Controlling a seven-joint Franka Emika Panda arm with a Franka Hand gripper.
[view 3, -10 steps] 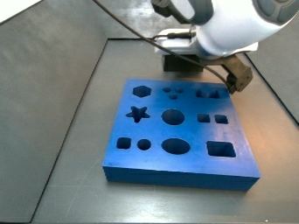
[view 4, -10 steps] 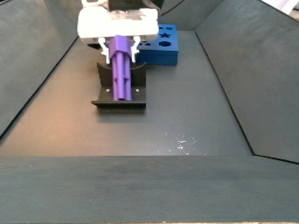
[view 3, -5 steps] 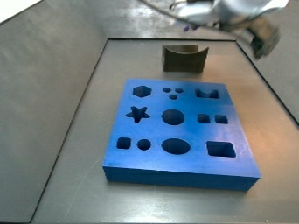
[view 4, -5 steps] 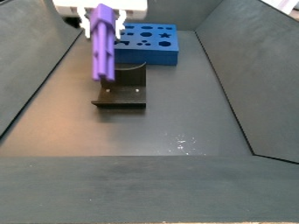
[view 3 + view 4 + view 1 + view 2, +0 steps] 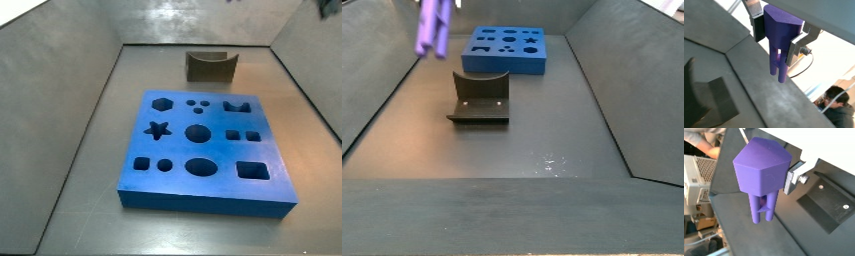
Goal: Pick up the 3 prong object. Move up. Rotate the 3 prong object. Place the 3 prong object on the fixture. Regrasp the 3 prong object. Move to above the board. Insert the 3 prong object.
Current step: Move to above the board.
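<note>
The purple 3 prong object [image 5: 781, 30] hangs in the air with my gripper [image 5: 779, 37] shut on its thick body, a silver finger [image 5: 757, 25] on each side. Its thin prongs stick out past the fingertips. In a side view the 3 prong object [image 5: 434, 25] shows high at the top left, above and to the left of the dark fixture [image 5: 481, 98], with the gripper itself cut off by the frame edge. The blue board [image 5: 201, 150] lies flat with its cut-outs, and the fixture [image 5: 210, 66] stands bare behind it. One finger [image 5: 793, 176] shows beside the 3 prong object [image 5: 759, 168].
Grey sloping walls [image 5: 382, 90] close in the dark floor [image 5: 543, 150] on both sides. People and cables show beyond the enclosure edge in both wrist views.
The gripper has lifted the 3 prong object off the fixture, upward and away from it. The arm has left one side view, and the fixture now stands uncovered.
</note>
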